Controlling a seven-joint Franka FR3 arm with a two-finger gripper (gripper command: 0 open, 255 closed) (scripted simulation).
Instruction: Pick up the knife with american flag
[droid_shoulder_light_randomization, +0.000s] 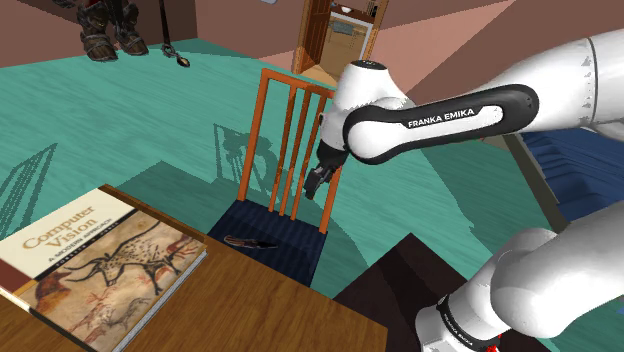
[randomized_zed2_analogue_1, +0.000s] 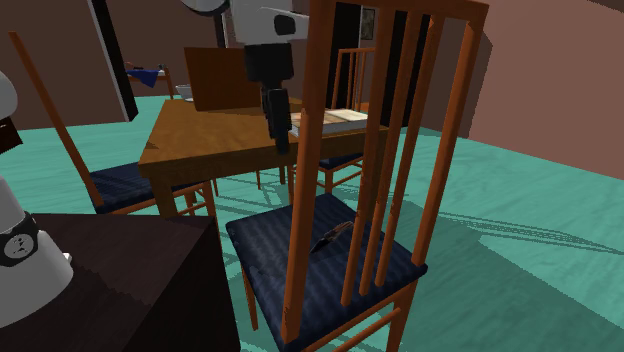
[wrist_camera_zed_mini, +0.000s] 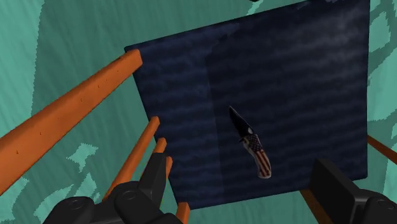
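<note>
Overhead, the white arm (droid_shoulder_light_randomization: 470, 110) reaches across from the stand, and its wrist bends so that the black claw (droid_shoulder_light_randomization: 316, 185) points down at the chair (droid_shoulder_light_randomization: 285, 120). The claw hangs well above the dark blue seat (wrist_camera_zed_mini: 286, 76), clear of it. Its 2 fingers (wrist_camera_zed_mini: 153, 181) stand wide apart with nothing between them but air.

Below the claw lies the knife (wrist_camera_zed_mini: 251, 141), flat on the seat, seen in the gap between the 2 fingers and touched by neither. It has a dark blade, and its handle bears stripes in the flag's colours. From the second exterior view the knife (randomized_zed2_analogue_1: 332, 236) shows through the back's slats, with the claw (randomized_zed2_analogue_1: 282, 140) above and beyond it.

Just beside the claw rise the orange slats (wrist_camera_zed_mini: 70, 114) of the chair back, close to 1 finger. On the other side of the claw the seat runs on bare. The knife's handle end lies near the seat's edge, well apart from the slats. Past the seat's front edge stands a wooden table (droid_shoulder_light_randomization: 250, 310) carrying a book (droid_shoulder_light_randomization: 100, 260), and teal floor (droid_shoulder_light_randomization: 120, 120) surrounds the chair.
</note>
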